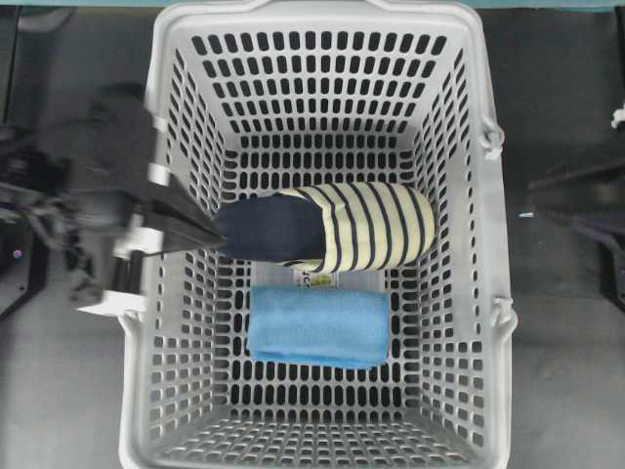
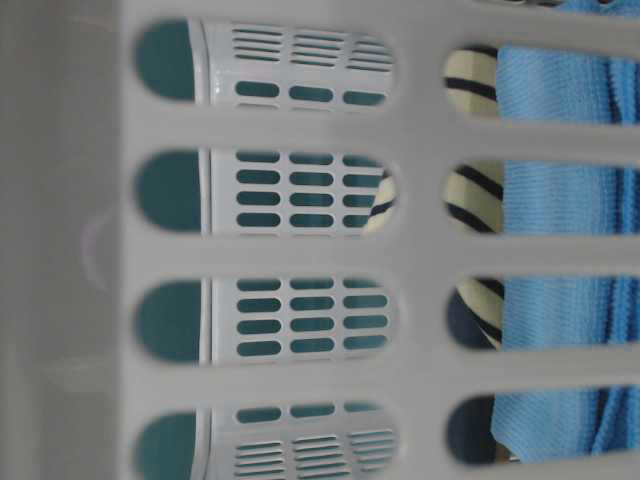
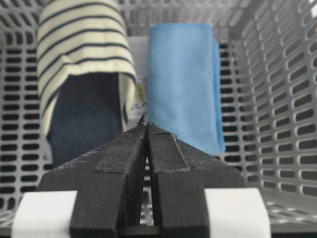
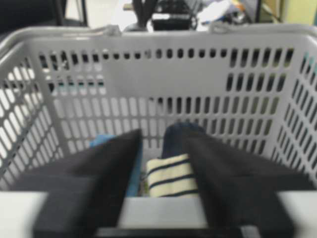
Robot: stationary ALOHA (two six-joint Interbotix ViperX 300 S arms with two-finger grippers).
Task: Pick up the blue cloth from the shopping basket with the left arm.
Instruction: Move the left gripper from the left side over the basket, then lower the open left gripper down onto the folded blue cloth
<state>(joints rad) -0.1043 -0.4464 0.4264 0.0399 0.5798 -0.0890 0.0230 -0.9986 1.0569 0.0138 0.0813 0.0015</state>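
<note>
Two soft things share the shopping basket (image 1: 166, 117) floor, and we see the risk at once: the striped slipper (image 1: 332, 227) lies just beside the blue cloth (image 1: 318, 326), so a descent slightly off could snag the wrong one. The cloth lies flat and folded, nearer us than the slipper. We watch the left gripper (image 3: 146, 125) poised over the basket's left wall, fingers pressed together and empty, needing to open. The right gripper (image 4: 163, 144) stands parted outside.
</note>
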